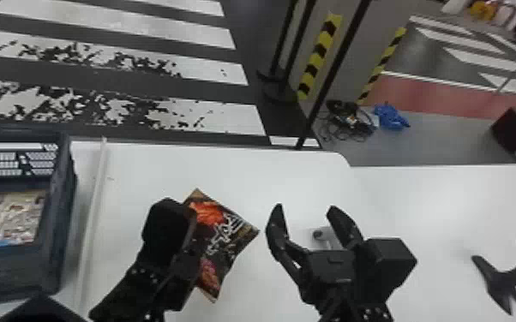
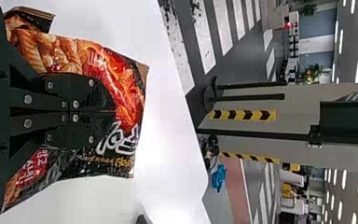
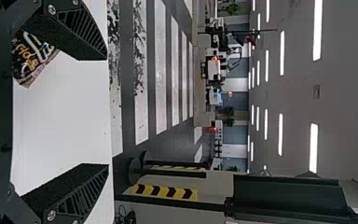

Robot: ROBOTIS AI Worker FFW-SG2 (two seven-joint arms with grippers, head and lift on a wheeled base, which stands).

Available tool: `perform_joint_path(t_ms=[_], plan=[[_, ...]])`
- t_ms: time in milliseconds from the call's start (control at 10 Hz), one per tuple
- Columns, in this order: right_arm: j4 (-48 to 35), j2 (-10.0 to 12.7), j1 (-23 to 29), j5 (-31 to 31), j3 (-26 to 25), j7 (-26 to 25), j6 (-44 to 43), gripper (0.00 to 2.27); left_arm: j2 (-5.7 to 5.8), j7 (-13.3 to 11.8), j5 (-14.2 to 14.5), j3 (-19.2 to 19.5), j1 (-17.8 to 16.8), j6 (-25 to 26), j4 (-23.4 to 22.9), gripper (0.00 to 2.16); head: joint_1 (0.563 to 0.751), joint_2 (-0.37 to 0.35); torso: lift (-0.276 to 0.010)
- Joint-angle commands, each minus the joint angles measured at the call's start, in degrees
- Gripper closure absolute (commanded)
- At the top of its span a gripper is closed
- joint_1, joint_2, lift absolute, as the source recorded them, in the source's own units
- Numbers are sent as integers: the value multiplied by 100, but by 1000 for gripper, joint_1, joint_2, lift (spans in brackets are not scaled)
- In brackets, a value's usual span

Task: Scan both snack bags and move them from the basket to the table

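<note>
The snack bag [image 1: 227, 231] lies just below the centre of the frame, over the counter [image 1: 141, 171], its free corner pointing right towards the open right tool [image 1: 306, 207]—near, apparently not touching. Its long axis I cannot tell; the left tool [image 2: 114, 112] covers part of it, fingers closed together on the film. The right tool's ridged fingers stand wide apart, empty, and look best placed for a handover. The film is glossy and creased, orange-red on black; the counter smooth, white; the basket [image 1: 17, 274], far left, slatted dark plastic.
</note>
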Motion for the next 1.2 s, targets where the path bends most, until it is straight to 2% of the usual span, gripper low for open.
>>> perform_joint_path(t_ms=[0, 500, 800, 900, 1000, 1100], plan=[[0, -15, -25, -8, -46, 0, 16, 110, -82, -53, 10, -120, 11, -175, 284, 2138, 695, -350, -98], [141, -32, -192, -87, -178, 0, -1, 110, -179, -247, 1, -630, 11, -210, 943, 2138, 695, -350, -98], [193, -76, -236, -175, -283, 0, -1, 110, -214, -299, 1, -718, 11, -368, 1268, 2138, 695, -350, -98], [193, -76, -236, -184, -301, 0, -1, 110, -214, -405, 10, -674, 19, -368, 1224, 1798, 695, -350, -98], [193, -76, -236, -184, -301, 0, -1, 110, -214, -554, 19, -648, 19, -368, 1224, 410, 695, -350, -98], [193, -76, -245, -184, -309, 0, -1, 110, -205, -651, 36, -639, 19, -368, 1215, -2, 695, -350, -98]])
